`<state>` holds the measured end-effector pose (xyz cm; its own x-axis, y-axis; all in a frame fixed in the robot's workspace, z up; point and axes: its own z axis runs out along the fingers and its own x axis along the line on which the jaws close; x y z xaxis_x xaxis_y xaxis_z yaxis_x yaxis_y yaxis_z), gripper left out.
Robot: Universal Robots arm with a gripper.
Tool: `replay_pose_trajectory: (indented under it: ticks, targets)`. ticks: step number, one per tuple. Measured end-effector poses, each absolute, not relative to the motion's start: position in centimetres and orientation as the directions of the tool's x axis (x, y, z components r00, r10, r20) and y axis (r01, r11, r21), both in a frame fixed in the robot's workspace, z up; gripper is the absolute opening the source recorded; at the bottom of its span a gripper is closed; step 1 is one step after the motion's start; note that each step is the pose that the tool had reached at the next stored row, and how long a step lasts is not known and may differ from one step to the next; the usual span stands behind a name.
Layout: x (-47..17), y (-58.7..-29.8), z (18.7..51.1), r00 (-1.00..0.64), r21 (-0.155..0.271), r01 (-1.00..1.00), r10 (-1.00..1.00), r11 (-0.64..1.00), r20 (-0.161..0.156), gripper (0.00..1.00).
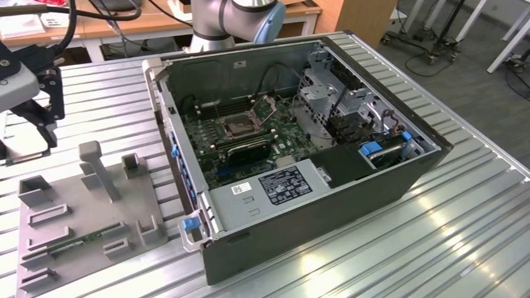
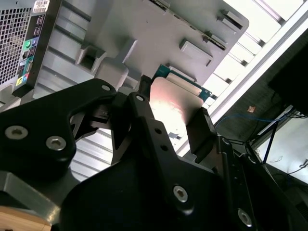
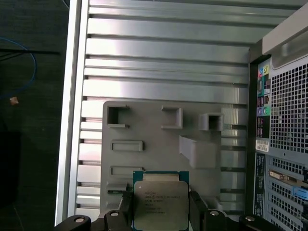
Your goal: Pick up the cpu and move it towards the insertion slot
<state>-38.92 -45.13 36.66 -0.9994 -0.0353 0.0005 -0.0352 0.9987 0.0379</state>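
The cpu, a flat square chip with a silvery face and a thin rim, sits between the black fingers of my gripper, which is shut on its two opposite edges. In the second wrist view the cpu shows its shiny face, held in the gripper above the grey fixture plate. In the exterior view my gripper hangs at the far left, above the plate's far end. The insertion slot lies inside the open computer case on the green board, well off to the exterior view's right of the gripper.
The grey fixture plate carries upright posts, pockets and a long green memory stick. The open computer case stands on the ribbed metal table. The table edge runs beside the plate, and the case's rear panel is close by.
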Motion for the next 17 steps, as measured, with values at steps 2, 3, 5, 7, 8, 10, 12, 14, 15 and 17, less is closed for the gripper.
replay_pose_trajectory:
  ticks: [2, 3, 5, 7, 8, 10, 12, 14, 15, 17]
  targets:
    - [-38.6, -45.1, 36.7, -0.999, 0.038, -0.035, -0.035, 0.999, 0.001, 0.55]
    - [-38.4, -45.1, 36.7, -0.999, 0.038, -0.035, -0.035, 0.999, 0.0, 0.55]
    - [-38.1, -45.1, 36.7, -0.999, 0.038, -0.035, -0.035, 0.999, 0.001, 0.55]
    - [-37.7, -45.1, 36.7, -0.999, 0.038, -0.035, -0.035, 0.999, 0.0, 0.55]
    - [-37.5, -45.1, 36.7, -0.999, 0.038, -0.035, -0.035, 0.999, 0.0, 0.55]
    - [-37.2, -45.1, 36.7, -0.999, 0.038, -0.035, -0.035, 0.999, 0.0, 0.55]
    - [-36.9, -45.1, 36.7, -0.999, 0.038, -0.035, -0.035, 0.999, 0.0, 0.55]
    - [-36.5, -45.1, 36.7, -0.999, 0.038, -0.035, -0.035, 0.999, 0.0, 0.55]
    - [-36.4, -45.1, 36.7, -0.999, 0.038, -0.035, -0.035, 0.999, 0.0, 0.55]
    - [-36.0, -45.1, 36.7, -0.999, 0.038, -0.035, -0.035, 0.999, 0.0, 0.55]
